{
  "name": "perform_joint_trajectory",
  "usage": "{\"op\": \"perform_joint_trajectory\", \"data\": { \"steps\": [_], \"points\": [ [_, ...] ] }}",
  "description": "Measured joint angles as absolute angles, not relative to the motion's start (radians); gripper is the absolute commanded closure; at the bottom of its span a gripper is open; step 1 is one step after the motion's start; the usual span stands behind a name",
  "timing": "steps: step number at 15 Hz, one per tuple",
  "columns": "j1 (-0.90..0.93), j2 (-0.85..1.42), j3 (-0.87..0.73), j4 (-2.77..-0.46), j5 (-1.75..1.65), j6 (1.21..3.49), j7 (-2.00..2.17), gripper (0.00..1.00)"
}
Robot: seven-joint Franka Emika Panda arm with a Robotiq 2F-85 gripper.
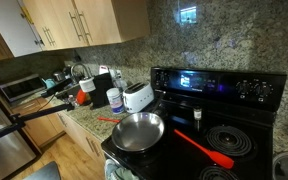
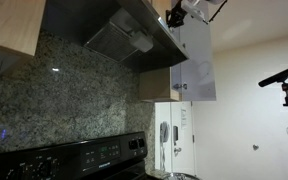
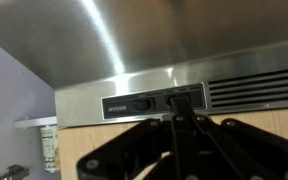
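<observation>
Tool (image 3: 179, 118): matte black, angular links, slim tapered fingers. Arm (image 2: 190, 9): white casing, dark joints.

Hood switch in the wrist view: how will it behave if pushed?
The switch looks like a small black slider in a slot of the steel hood panel, so it probably moves sideways only, with short travel. It seems smooth and tiny, so the shut gripper may slip off. The panel looks fixed and shouldn't give.
</observation>
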State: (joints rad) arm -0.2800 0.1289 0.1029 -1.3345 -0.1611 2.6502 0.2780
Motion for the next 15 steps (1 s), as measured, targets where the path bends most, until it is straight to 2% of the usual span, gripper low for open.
{"op": "perform_joint_trajectory", "data": {
  "steps": [15],
  "points": [
    [-0.319,0.141,0.095,-1.334,-0.038,2.649,0.151,1.0]
  ]
}}
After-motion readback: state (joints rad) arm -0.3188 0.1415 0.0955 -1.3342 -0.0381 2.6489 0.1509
